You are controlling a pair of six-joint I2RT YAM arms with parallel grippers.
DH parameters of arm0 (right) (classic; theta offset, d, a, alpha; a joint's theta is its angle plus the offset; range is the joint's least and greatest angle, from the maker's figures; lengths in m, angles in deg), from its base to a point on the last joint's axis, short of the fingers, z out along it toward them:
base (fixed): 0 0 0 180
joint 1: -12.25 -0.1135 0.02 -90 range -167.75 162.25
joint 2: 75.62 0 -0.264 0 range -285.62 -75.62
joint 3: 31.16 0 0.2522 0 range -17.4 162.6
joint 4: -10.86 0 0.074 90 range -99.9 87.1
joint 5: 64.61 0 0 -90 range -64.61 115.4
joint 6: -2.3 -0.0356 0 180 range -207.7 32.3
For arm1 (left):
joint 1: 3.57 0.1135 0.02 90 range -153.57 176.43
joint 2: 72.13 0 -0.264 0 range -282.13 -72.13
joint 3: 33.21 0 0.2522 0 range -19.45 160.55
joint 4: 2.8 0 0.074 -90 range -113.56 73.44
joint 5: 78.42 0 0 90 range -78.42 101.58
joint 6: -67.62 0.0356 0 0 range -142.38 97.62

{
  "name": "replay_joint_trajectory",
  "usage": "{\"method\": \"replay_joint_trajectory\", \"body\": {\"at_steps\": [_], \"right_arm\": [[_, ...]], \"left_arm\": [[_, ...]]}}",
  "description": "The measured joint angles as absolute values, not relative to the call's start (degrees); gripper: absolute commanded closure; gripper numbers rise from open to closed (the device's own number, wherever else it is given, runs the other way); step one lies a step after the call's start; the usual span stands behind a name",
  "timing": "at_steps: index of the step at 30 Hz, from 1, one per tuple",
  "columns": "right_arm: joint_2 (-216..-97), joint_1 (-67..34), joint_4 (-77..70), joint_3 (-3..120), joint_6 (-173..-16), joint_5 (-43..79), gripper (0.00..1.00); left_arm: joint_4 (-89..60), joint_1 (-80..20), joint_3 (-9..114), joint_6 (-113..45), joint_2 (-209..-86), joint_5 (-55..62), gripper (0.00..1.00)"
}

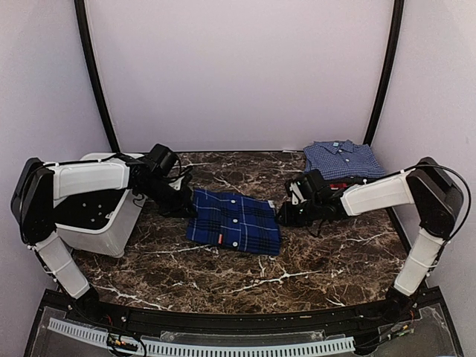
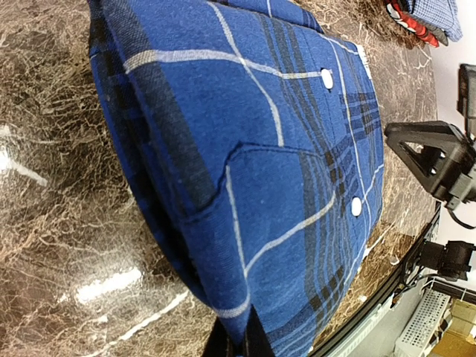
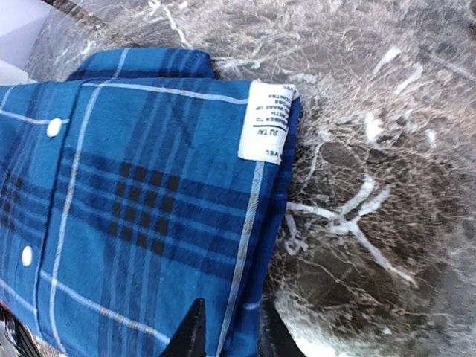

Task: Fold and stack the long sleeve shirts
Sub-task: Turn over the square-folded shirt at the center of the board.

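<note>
The plaid shirt (image 1: 234,222) lies folded in a neat rectangle in the middle of the table (image 1: 320,260), buttons up. Folding looks finished; next I'd expect the left gripper alone to raise it by one edge. The left gripper (image 2: 236,343) pinches its left edge. The right gripper (image 3: 230,338) straddles the other edge, and I can't tell if it grips.

Pale lilac walls (image 1: 238,74) close in a small booth on three sides, with two black curved struts (image 1: 93,74) rising along the back corners. A dark brown marble-look counter (image 1: 320,260), veined in white, fills the floor of the enclosure and throws back bright patches of overhead light (image 2: 104,286). A white bin (image 1: 104,223) stands at its left edge. Along the near side run a black rail (image 1: 245,321) and a white slotted cable duct (image 1: 223,346).
</note>
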State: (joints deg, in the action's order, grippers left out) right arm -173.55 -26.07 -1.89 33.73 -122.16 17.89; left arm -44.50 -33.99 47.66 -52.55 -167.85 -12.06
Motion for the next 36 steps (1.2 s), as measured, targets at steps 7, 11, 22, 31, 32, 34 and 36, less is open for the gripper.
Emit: {"method": "replay_joint_trajectory", "body": {"at_steps": [7,11,22,31,32,34,36], "right_arm": [[-179.6,-28.7,-1.6,36.7,-122.5,19.0,0.91],[-181.5,-30.2,-1.1,37.5,-123.2,19.0,0.92],[-191.6,-36.0,11.6,44.3,-132.5,15.2,0.92],[-209.5,-41.5,28.7,61.2,-145.2,8.7,0.88],[-211.0,-42.0,30.4,63.0,-146.3,8.0,0.86],[-213.7,-42.7,33.1,66.0,-148.2,6.3,0.85],[-215.3,-42.9,35.5,67.6,-149.9,4.6,0.84]], "left_arm": [[-47.3,-33.4,47.9,-51.1,-166.1,-12.1,1.00],[-49.3,-33.3,49.1,-50.5,-164.7,-11.7,1.00],[-51.6,-33.0,60.6,-50.0,-162.8,-13.2,1.00],[-48.7,-35.3,67.0,-51.1,-165.1,-17.9,1.00],[-48.2,-35.8,67.6,-51.2,-165.9,-18.3,1.00],[-47.1,-36.5,68.1,-51.5,-167.4,-19.4,1.00],[-46.6,-36.9,68.1,-51.6,-168.6,-20.0,1.00]]}}
